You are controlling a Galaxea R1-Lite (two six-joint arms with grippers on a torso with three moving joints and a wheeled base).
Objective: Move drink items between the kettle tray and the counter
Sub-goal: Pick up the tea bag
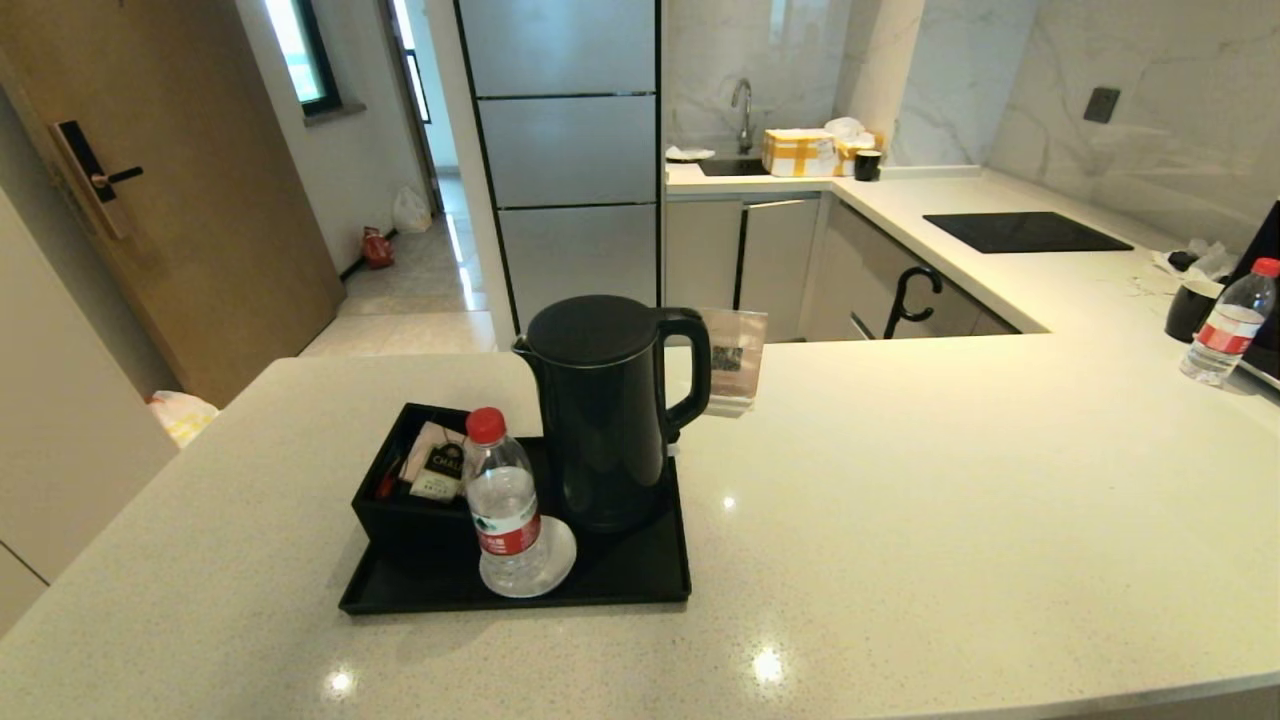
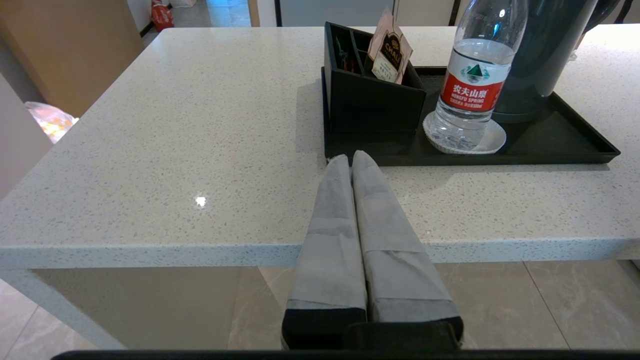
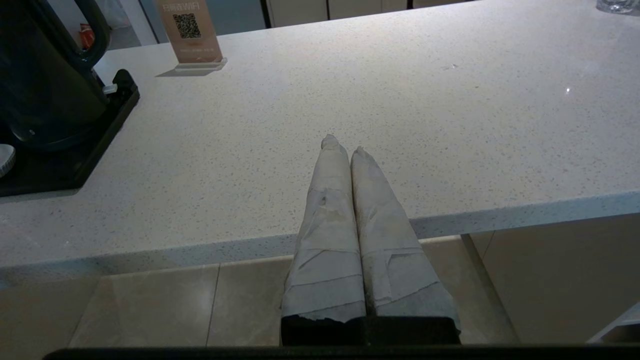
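The matte-black kettle (image 1: 605, 410) stands upright at the back of the black tray (image 1: 640, 585) on the beige speckled counter (image 1: 900, 520). A pale-pink tea sachet (image 1: 437, 463) leans in the tray's black divided box (image 1: 400, 510); the left wrist view shows the sachet (image 2: 389, 52) too. The round kettle base is hidden under the kettle. My left gripper (image 2: 351, 157) is shut and empty, hanging off the counter's front edge, short of the tray (image 2: 575, 150). My right gripper (image 3: 344, 146) is shut and empty, off the front edge, to the right of the kettle (image 3: 45, 75). Neither gripper shows in the head view.
A clear red-capped water bottle (image 1: 503, 505) stands on a white coaster on the tray's front. A WiFi card stand (image 1: 735, 370) sits behind the kettle. A second bottle (image 1: 1228, 325) and a dark cup (image 1: 1190, 308) stand far right; the black hob (image 1: 1020, 232) lies on the white worktop behind.
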